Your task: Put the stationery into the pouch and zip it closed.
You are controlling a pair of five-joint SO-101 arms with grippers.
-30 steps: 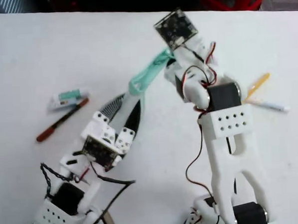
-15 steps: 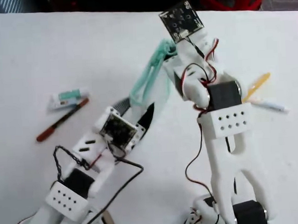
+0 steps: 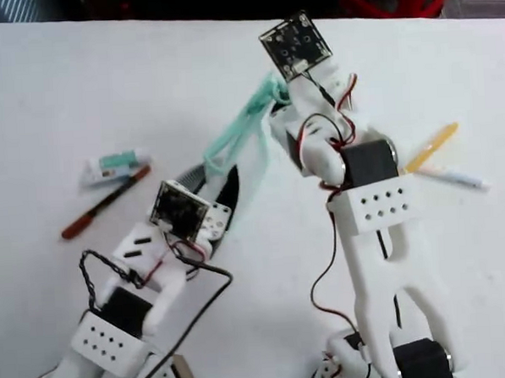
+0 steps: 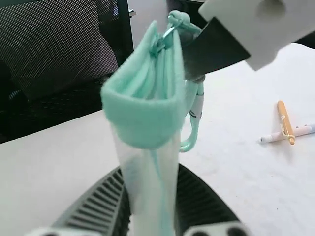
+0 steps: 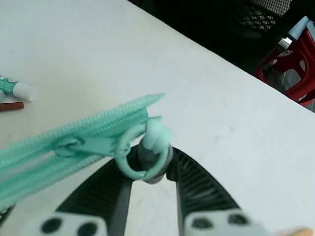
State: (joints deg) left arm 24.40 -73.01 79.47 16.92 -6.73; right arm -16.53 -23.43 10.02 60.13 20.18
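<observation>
One pouch ring (image 5: 124,170) — right gripper (image 5: 147,167) pinches.

Mid-table: mint-green fabric zip pouch (image 3: 233,139) runs diagonally, its near-left end clamped in the left gripper (image 3: 211,176) and its far-right end clamped in the right gripper (image 3: 273,99). Left of the pouch, on the white table (image 3: 78,88): a white glue stick (image 3: 111,165), with a red-brown marker pen (image 3: 105,203) just on its near side. Right of the right arm: an orange plastic pen (image 3: 431,147) touching a white pen (image 3: 455,177).

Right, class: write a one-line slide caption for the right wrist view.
Right gripper, jaws pinching the ring on the mint pouch's zipper pull above the white table.
</observation>
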